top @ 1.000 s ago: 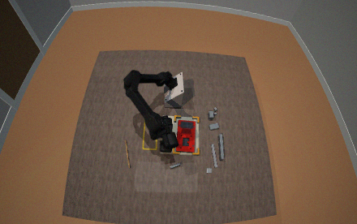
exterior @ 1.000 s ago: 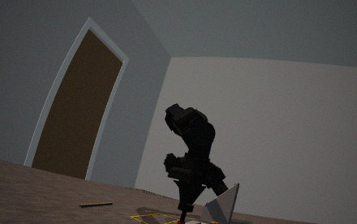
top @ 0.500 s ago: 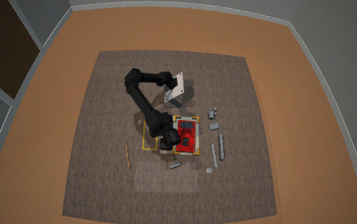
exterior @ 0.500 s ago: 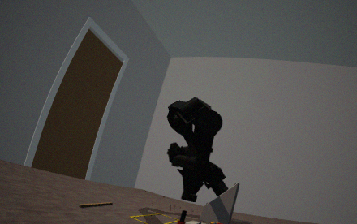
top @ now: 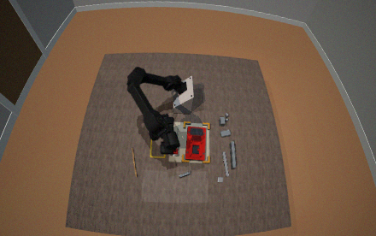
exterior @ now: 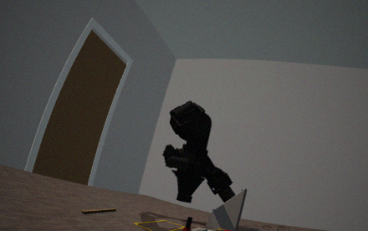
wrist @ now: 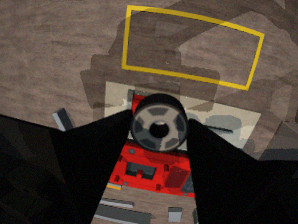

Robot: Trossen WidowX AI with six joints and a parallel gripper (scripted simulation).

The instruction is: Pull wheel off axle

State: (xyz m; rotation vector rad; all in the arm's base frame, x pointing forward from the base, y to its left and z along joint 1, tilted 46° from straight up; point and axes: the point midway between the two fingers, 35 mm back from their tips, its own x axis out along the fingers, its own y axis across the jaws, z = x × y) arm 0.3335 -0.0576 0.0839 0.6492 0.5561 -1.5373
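Observation:
My gripper (exterior: 184,199) (wrist: 160,119) is shut on the wheel (wrist: 159,112), a dark tyre with a grey spoked hub, held between the fingertips in the wrist view. A dark upright axle (exterior: 189,222) stands below the fingertips in the exterior view, with a gap between them. In the wrist view the axle is hidden behind the wheel. The marked area is a yellow outline (top: 158,157) (exterior: 150,221) (wrist: 125,42) on the table, beyond the wheel in the wrist view. The wheel is above the table, outside that outline in the wrist view. The arm hides the wheel in the top view.
A red fixture (top: 202,147) (wrist: 150,175) with orange corner marks sits beside the marked area. A tilted white panel (top: 185,95) (exterior: 240,211) stands near the arm's base. Grey bars (top: 233,155) and small blocks lie right; a thin wooden stick (top: 134,163) (exterior: 99,211) lies left.

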